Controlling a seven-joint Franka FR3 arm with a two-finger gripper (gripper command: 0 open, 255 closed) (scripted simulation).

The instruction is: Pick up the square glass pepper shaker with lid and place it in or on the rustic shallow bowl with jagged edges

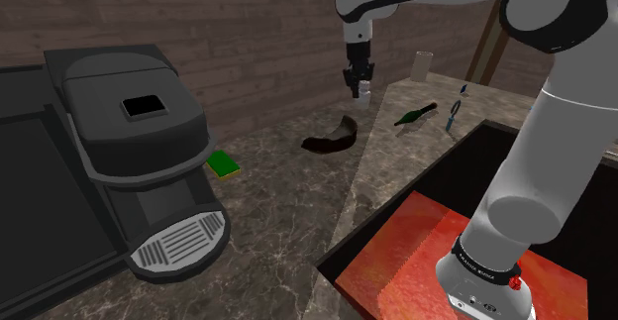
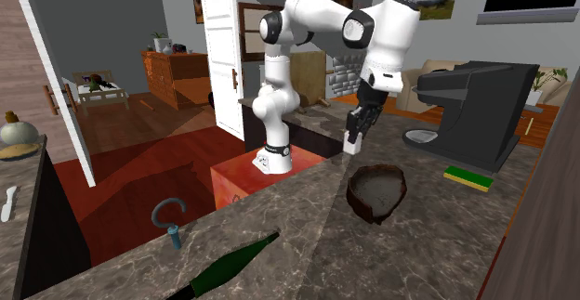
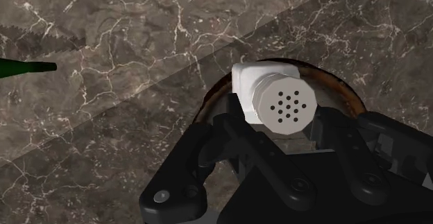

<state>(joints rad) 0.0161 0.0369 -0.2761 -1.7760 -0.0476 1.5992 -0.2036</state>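
The pepper shaker point(image 3: 274, 101) is a white square-bodied piece with a round perforated lid, clasped between my gripper's fingers point(image 3: 277, 143). It also appears as a small white block under my gripper point(image 1: 359, 88) in the shoulder view and under my gripper point(image 2: 354, 138) in the second exterior view. The brown shallow bowl point(image 1: 332, 137) with jagged edges sits on the marble counter, below the held shaker and a little toward the shoulder view's left. In the second exterior view the bowl point(image 2: 376, 191) lies just below and right of the shaker. The bowl's rim point(image 3: 343, 91) peeks out behind the shaker.
A large black coffee machine point(image 1: 139, 160) stands at the shoulder view's left, a green flat pad point(image 1: 224, 163) beside it. A green bottle point(image 1: 416, 115) lies on the counter, with a blue hooked tool point(image 1: 453, 113) and a pale cup point(image 1: 423, 66) farther back. My arm's base sits on a red-topped stand.
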